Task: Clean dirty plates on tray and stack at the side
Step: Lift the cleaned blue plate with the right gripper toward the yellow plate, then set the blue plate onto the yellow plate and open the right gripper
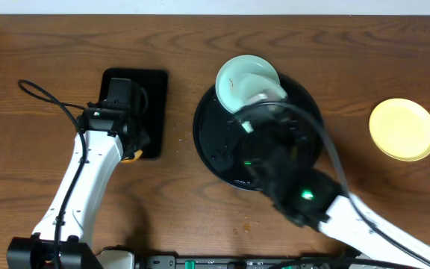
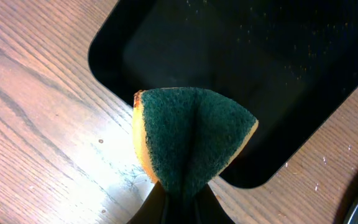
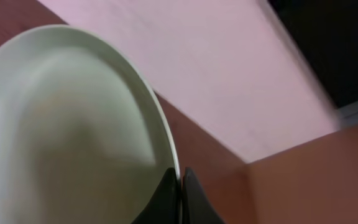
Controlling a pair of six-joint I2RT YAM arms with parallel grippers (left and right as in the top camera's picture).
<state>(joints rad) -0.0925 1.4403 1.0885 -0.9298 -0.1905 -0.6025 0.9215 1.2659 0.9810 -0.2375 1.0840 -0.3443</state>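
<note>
My right gripper (image 1: 254, 112) is shut on the rim of a pale blue-white plate (image 1: 243, 81) and holds it tilted up over the back of the round black tray (image 1: 207, 138). In the right wrist view the plate (image 3: 61, 130) fills the left side, its rim pinched between my fingers (image 3: 180, 180). The pale yellow plate (image 1: 402, 128) lies on the table at the right. My left gripper (image 1: 129, 146) is shut on a green and yellow sponge (image 2: 188, 137), held over the edge of the rectangular black tray (image 2: 260, 68). The third plate is partly hidden.
The rectangular black tray (image 1: 135, 104) sits left of the round tray. A few crumbs (image 1: 246, 223) lie on the wood in front of the round tray. My right arm covers much of the round tray.
</note>
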